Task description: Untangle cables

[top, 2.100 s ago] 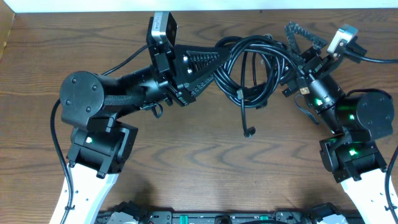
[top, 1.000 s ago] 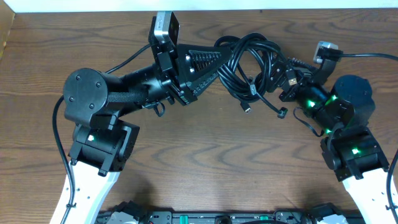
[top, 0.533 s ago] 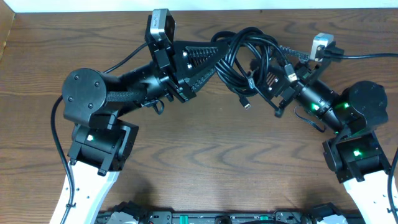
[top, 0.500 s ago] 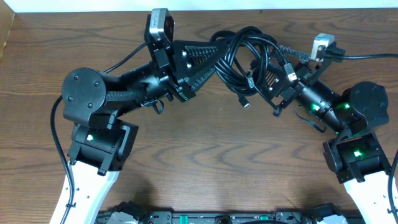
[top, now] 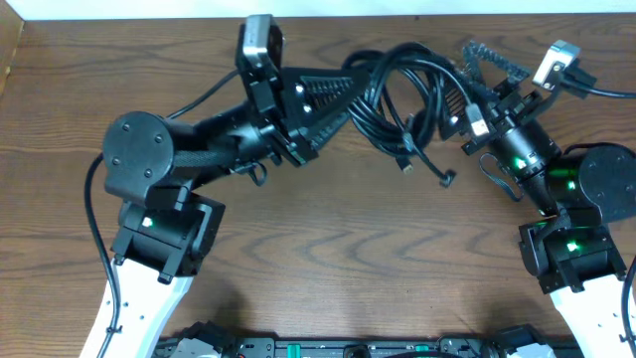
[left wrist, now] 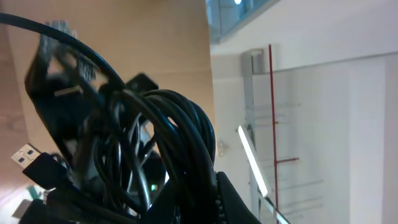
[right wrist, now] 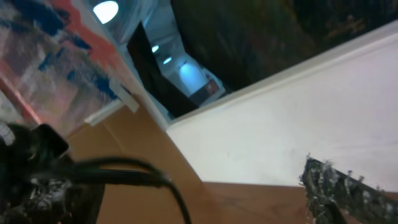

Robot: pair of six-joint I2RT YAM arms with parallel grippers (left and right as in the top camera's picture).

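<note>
Several black cables (top: 397,80) hang bunched in the air high above the wooden table (top: 328,249), between my two arms. My left gripper (top: 343,94) is clamped on the bundle's left side. My right gripper (top: 460,82) has its jaws spread wide at the bundle's right edge. One loose plug end (top: 449,180) trails toward the near side.

Left claw (top: 345,94) tight, right claw (top: 457,82) agape.
</note>
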